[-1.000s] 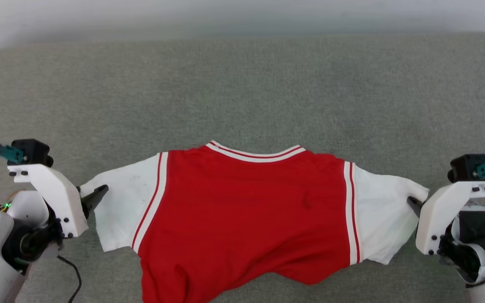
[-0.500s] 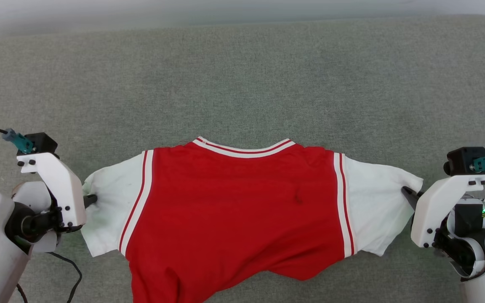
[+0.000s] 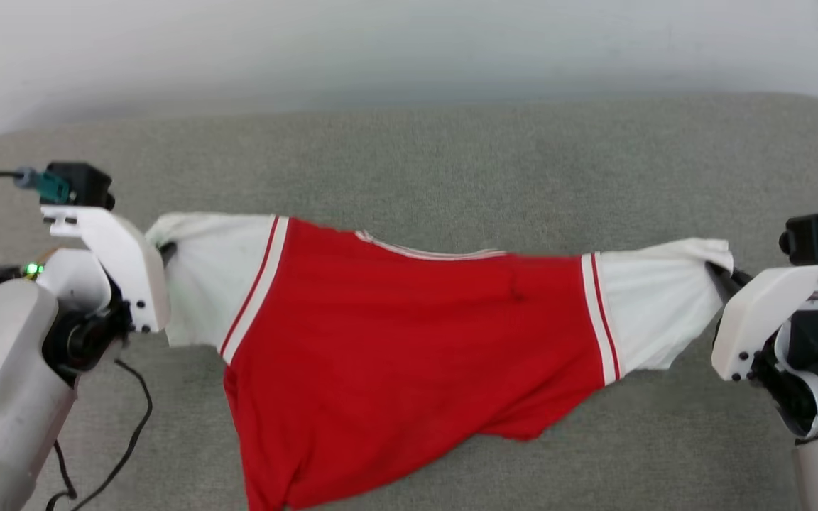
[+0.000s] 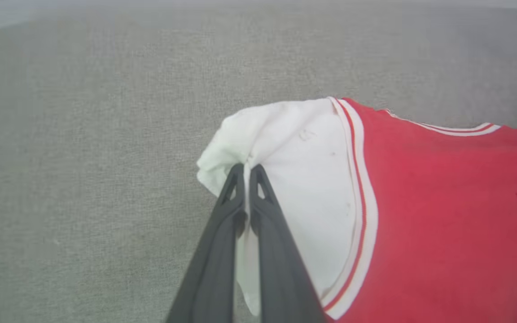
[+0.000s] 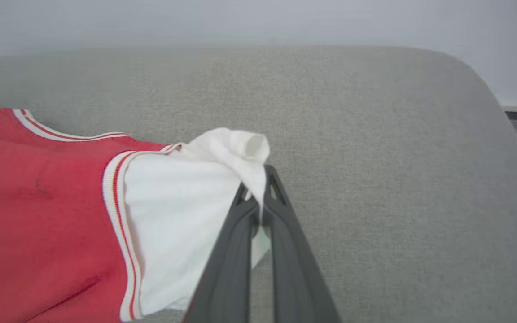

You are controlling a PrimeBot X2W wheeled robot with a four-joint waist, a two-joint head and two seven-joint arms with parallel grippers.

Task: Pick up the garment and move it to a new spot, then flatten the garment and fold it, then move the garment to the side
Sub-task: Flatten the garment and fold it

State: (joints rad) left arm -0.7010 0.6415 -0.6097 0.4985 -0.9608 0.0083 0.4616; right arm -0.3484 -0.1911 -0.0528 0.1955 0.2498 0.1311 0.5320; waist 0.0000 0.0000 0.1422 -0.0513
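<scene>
our left gripper (image 4: 246, 168) is clenched on one white sleeve (image 4: 294, 170) and our right gripper (image 5: 259, 179) on the other sleeve (image 5: 182, 211), with the garment (image 3: 409, 341) stretched between them, plain red side up, sagging over the grey cushion (image 3: 451, 163).

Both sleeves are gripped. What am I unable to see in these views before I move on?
Hem of the garment: cut off by the head view's bottom edge.
Its far face: turned away from every camera, so any print is hidden.
Most of the left pincer: head view, behind its white wrist bracket.
One fingertip of the right pincer: right wrist view, covered by the white sleeve.
</scene>
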